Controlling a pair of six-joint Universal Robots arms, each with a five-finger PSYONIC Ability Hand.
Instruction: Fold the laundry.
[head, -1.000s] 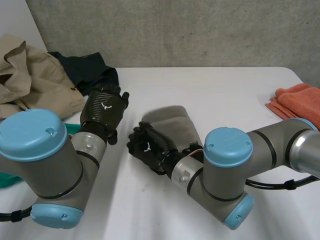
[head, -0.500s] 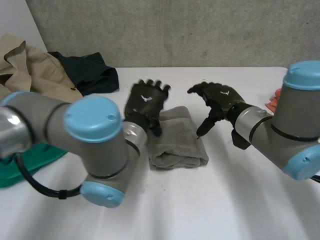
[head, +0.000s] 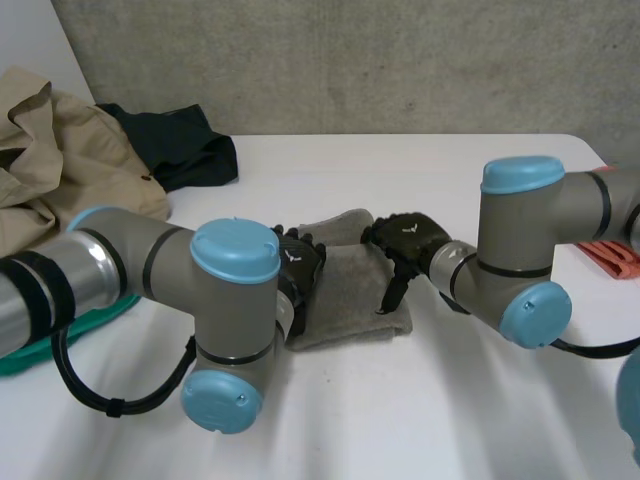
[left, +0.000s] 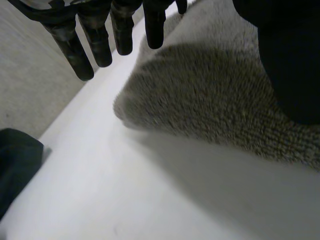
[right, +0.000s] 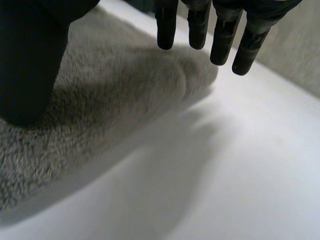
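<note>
A grey towel (head: 350, 290) lies folded into a thick pad in the middle of the white table. My left hand (head: 300, 270) is at its left edge and my right hand (head: 405, 240) at its right edge, both low over it. In the left wrist view the left hand (left: 100, 40) has straight fingers past the towel's (left: 210, 100) rounded corner and a thumb over the pile, holding nothing. In the right wrist view the right hand (right: 222, 35) is likewise open, thumb over the towel (right: 115, 100) and fingers beyond its end.
A beige garment (head: 60, 160) and a dark navy one (head: 180, 145) are heaped at the back left. A green cloth (head: 60, 335) lies under my left arm. An orange cloth (head: 615, 255) shows at the right edge behind my right arm.
Both hands have come in and down from the towel's far end to its two side edges. The right hand's fingers have straightened.
</note>
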